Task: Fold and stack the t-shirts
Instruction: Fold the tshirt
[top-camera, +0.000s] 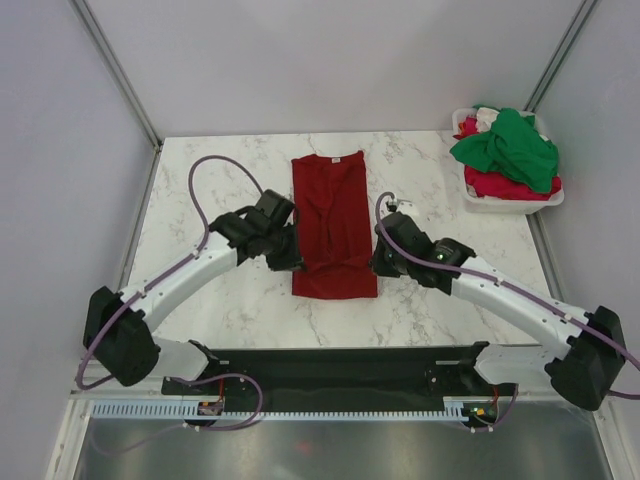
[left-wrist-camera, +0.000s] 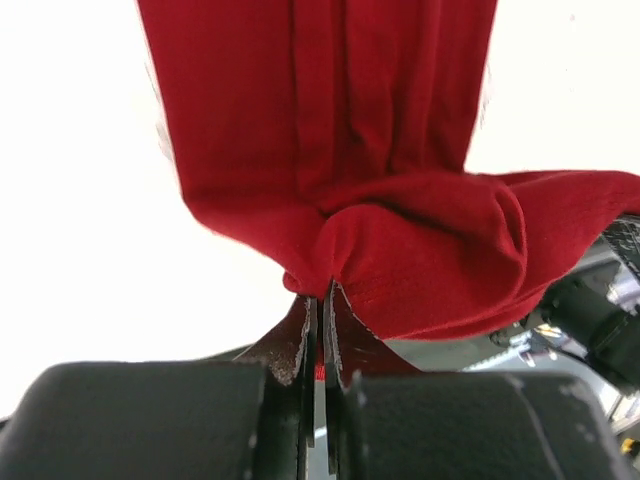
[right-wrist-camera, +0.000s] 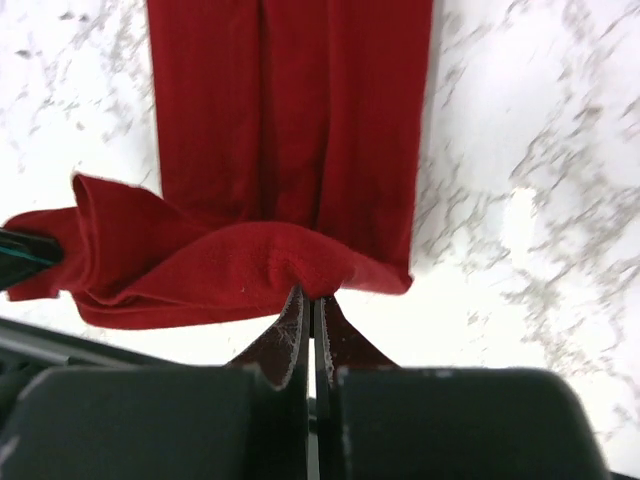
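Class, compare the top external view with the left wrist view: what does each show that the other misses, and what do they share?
Only the top external view shows the white basket holding a green t-shirt and lighter red t-shirts. Only the left wrist view shows the left gripper shut, its fingers pinching bunched cloth. Both show the dark red t-shirt, folded into a long strip.

Both arms reached inward to the middle of the frame. The left gripper (top-camera: 296, 264) and the right gripper (top-camera: 379, 264) each pinched tight on the dark red t-shirt (top-camera: 330, 205).
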